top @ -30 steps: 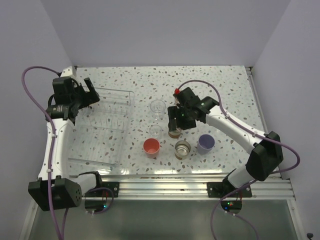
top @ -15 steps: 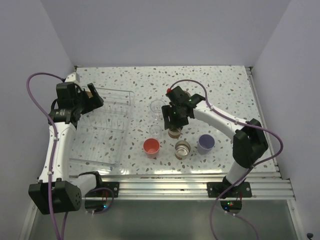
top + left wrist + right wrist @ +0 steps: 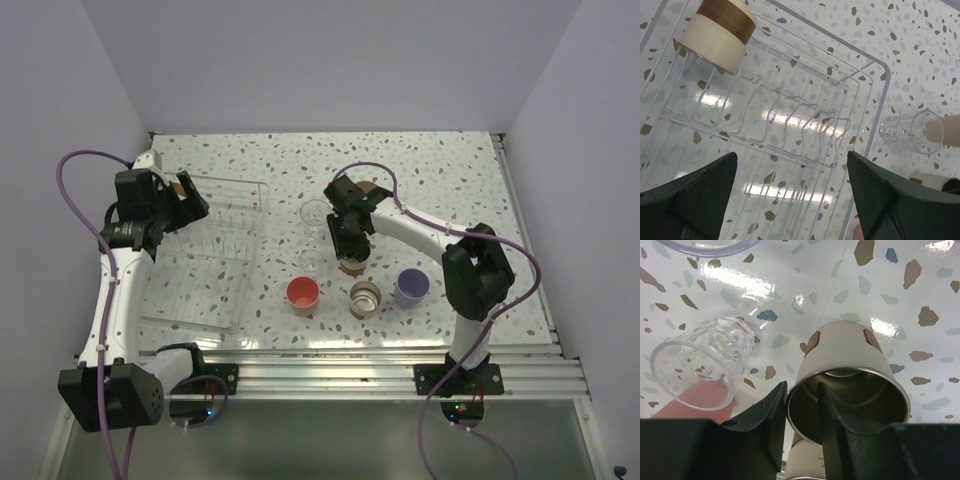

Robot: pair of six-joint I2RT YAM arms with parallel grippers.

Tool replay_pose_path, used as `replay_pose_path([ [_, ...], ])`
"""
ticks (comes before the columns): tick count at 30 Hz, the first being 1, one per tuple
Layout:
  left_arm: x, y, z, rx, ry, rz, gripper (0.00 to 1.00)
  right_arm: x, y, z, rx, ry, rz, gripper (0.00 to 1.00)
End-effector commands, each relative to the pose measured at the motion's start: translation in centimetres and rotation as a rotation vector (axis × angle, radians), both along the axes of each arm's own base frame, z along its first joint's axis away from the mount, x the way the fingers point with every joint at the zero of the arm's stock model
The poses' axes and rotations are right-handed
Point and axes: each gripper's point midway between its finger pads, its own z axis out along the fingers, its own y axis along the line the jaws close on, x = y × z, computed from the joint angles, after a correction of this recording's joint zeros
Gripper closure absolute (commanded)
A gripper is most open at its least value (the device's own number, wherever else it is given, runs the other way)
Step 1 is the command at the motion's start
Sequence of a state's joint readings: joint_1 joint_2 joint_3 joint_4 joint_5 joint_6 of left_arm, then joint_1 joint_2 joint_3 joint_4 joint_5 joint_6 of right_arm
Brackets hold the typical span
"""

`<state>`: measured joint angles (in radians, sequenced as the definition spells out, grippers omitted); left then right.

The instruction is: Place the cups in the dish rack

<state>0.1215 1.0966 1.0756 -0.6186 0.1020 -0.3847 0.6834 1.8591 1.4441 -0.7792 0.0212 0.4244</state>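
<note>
The clear dish rack [image 3: 252, 262] lies at the left, and one cream brown-banded cup [image 3: 720, 27] lies on its side in its far corner. My left gripper [image 3: 183, 198] hangs open and empty over that end [image 3: 790, 165]. My right gripper [image 3: 350, 240] is closing on the rim of a cream brown-patched cup [image 3: 850, 375], one finger inside and one outside [image 3: 802, 410]. Two clear cups [image 3: 316, 215] [image 3: 311, 262], a coral cup [image 3: 303, 293], another cream cup [image 3: 365, 297] and a lavender cup [image 3: 412, 286] stand on the table. The tall beige cup is not clearly seen.
The near clear cup [image 3: 705, 365] stands just left of my right fingers, with the coral cup in front of it. The table is speckled white, with walls on three sides and a metal rail [image 3: 380, 375] along the near edge.
My right arm has swung left and its wrist has turned over the cream cup. My left gripper has shifted slightly over the rack's far corner.
</note>
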Motion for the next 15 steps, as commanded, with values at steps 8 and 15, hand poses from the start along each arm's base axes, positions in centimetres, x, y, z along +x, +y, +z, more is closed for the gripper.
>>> replay_pose_path([
  [8,0.8,-0.7,1.8,-0.035,-0.076,-0.011,0.07,1.0,-1.0,1.0,-0.073,-0.044,0.013,1.00],
  [15,1.3,-2.3,3.8,-0.088,-0.134,-0.069,0.07,1.5,-1.2,7.0,-0.027,-0.143,-0.008,1.00],
])
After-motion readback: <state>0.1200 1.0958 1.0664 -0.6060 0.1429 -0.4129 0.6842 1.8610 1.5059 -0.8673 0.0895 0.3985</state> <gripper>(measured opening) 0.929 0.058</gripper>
